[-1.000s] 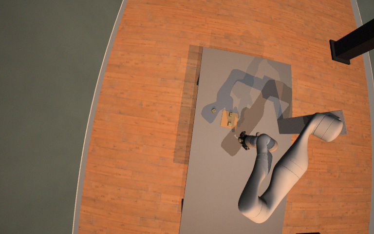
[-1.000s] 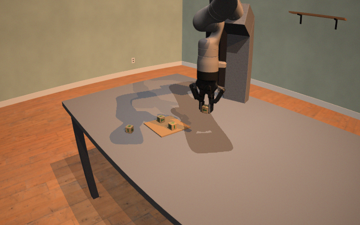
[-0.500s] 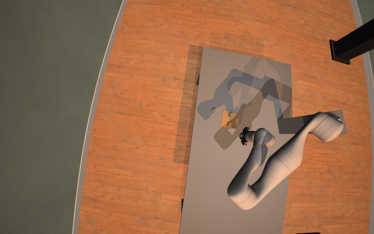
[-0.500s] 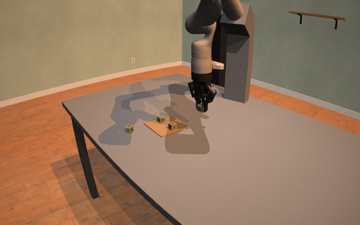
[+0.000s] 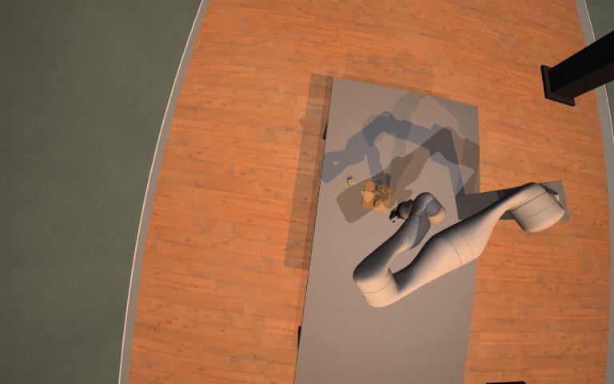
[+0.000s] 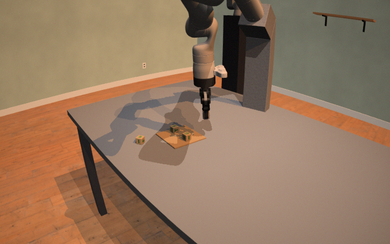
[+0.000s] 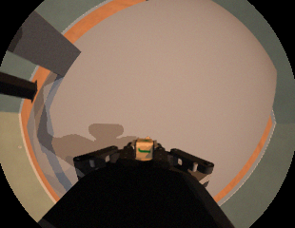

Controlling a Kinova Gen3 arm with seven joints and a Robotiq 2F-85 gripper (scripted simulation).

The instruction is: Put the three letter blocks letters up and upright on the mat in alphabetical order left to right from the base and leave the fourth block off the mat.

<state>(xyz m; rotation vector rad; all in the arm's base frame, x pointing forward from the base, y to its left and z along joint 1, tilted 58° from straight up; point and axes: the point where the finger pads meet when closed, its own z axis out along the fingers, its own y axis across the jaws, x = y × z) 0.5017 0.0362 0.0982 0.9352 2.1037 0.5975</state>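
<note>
My gripper (image 5: pixel 393 214) (image 6: pixel 205 116) (image 7: pixel 144 145) is shut on a small wooden block (image 7: pixel 144 150) with a green mark and holds it above the grey table (image 5: pixel 386 309) (image 6: pixel 282 166), just beside the right corner of the tan mat (image 5: pixel 367 199) (image 6: pixel 175 142). Two lettered blocks lie on the mat: one at the back (image 6: pixel 174 128) and one nearer the front right (image 6: pixel 187 135). A fourth block (image 5: pixel 349 180) (image 6: pixel 139 139) lies on the table, off the mat to its left. The letters are too small to read.
The robot's grey pedestal (image 6: pixel 256 75) stands at the table's far side behind the gripper. The table's left edge runs close to the lone block. A wall shelf (image 6: pixel 344 16) hangs far off at the right.
</note>
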